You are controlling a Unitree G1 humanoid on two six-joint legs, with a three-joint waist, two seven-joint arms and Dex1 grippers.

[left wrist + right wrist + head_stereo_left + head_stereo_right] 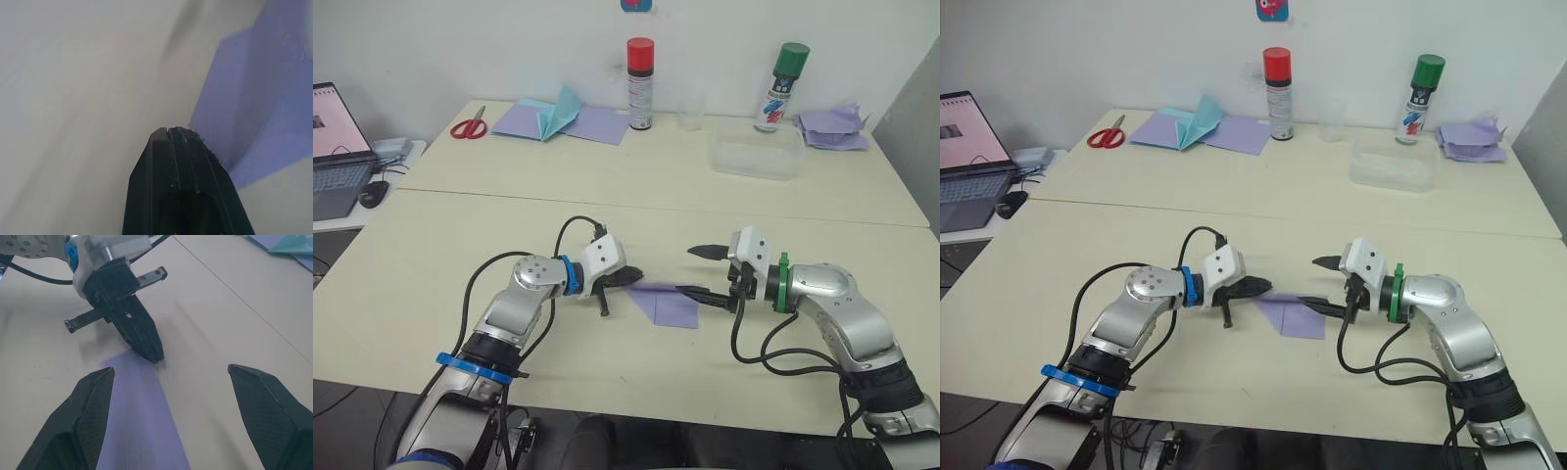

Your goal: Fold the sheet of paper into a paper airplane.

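The sheet of paper lies flat on the near part of the counter, between the two arms. It is lavender and already partly folded, with a pointed corner toward the left arm and a broader edge toward the right.

The left claw has its two black fingers pressed together into a single tip. That tip rests at the left corner of the sheet; in the right wrist view the closed fingers come down on the counter right at the paper's edge (whether any paper is pinched between them cannot be told). The left wrist view shows the closed tip just beside the lavender edge.

The right claw stands wide open. Its nearer finger hovers above the right part of the sheet, and its other finger is farther back at about the same height, over bare counter. It holds nothing.

On the far part of the counter stand a red-capped spray can and a green-capped spray can, with a clear plastic tray between them. Red-handled scissors lie at the far left, near a pale-blue paper shape on larger lavender sheets. A heap of lavender papers sits at the far right. A laptop is on a side surface to the left.
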